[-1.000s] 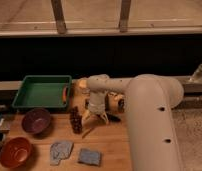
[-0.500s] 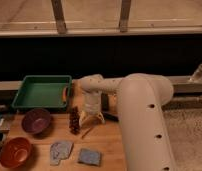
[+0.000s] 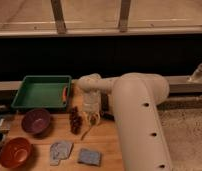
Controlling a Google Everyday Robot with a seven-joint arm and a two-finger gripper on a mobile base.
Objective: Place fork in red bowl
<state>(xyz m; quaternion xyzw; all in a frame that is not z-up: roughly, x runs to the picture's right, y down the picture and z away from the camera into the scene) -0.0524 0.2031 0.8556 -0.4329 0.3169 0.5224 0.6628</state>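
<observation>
Olive-grey thin bent metal fork [image 3: 87,131] flat mid wooden tabletop [image 3: 103,141], under cream two-finger gripper [image 3: 92,119] poised for pickup; whether clamped, cannot tell. Glossy reddish-orange round bowl [image 3: 15,152], front-left corner: destination.

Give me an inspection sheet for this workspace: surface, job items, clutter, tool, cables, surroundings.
surface: wooden table, its right side hidden by the arm.
job's things: fork lies on the table, its upper end at the tool; red bowl sits at the front left, apart from the fork.
clutter: green tray, purple bowl, dark brown cluster, grey cloth, blue-grey sponge.
grippers: tool down at the table, right of the cluster.
cables: nothing seen.
surroundings: dark wall, window frames above.
</observation>
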